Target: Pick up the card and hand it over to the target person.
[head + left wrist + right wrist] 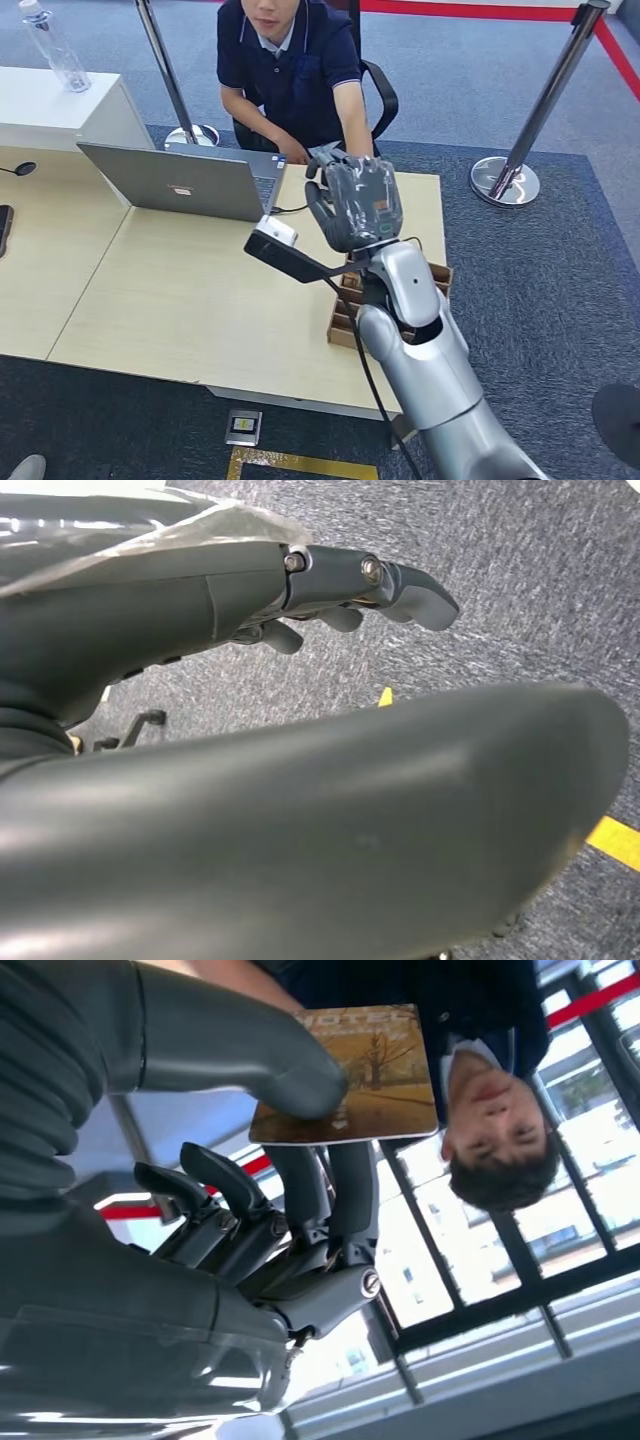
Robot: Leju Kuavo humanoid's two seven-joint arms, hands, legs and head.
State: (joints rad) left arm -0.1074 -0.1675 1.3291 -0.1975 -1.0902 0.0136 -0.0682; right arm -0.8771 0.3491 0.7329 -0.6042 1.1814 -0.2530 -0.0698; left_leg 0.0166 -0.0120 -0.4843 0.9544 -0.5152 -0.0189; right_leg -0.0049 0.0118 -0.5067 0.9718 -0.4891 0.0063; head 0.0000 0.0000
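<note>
Holding the card (355,1075) tight between thumb and fingers, the right hand (353,203) reaches toward the person (290,70); the left hand (324,590) hangs with nothing in it, fingers apart.

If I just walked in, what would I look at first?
First, the robot's right hand, raised over the wooden table toward the seated person. Its thumb and fingers pinch a card with an autumn tree picture. A grey laptop sits open in front of that person.
</note>
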